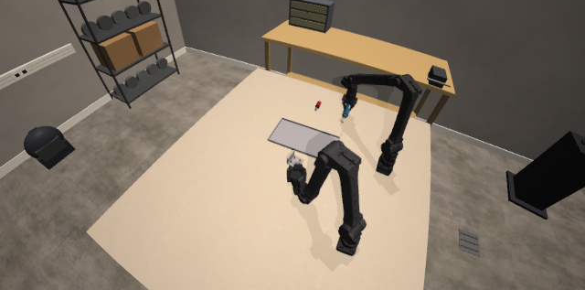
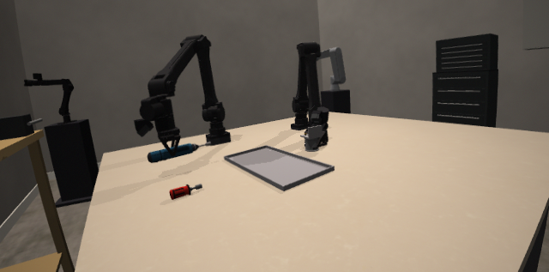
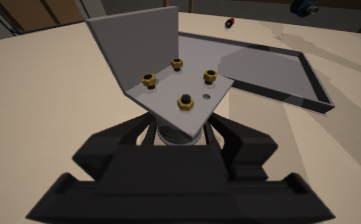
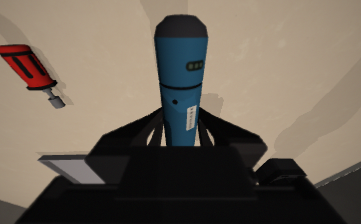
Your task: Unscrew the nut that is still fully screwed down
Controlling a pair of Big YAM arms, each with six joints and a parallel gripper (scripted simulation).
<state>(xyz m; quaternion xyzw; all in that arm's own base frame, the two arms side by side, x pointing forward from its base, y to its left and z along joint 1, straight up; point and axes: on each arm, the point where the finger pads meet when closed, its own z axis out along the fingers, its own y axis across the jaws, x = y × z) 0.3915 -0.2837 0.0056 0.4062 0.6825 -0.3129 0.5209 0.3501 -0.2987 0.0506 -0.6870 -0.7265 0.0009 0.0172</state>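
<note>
The joint module stands upright on the table, with the grey angled bracket on top. Three brass nuts, rear, left and right, sit raised, with dark stud showing beneath. The front nut sits low against the bracket, its stud tip poking through. My left gripper is shut on the module below the bracket. My right gripper is shut on the blue electric nut driver, held nearly level above the table, away from the module.
A shallow grey tray lies between the module and the blue driver. A red hand nut driver lies on the table beyond the tray. A wooden bench stands behind the table.
</note>
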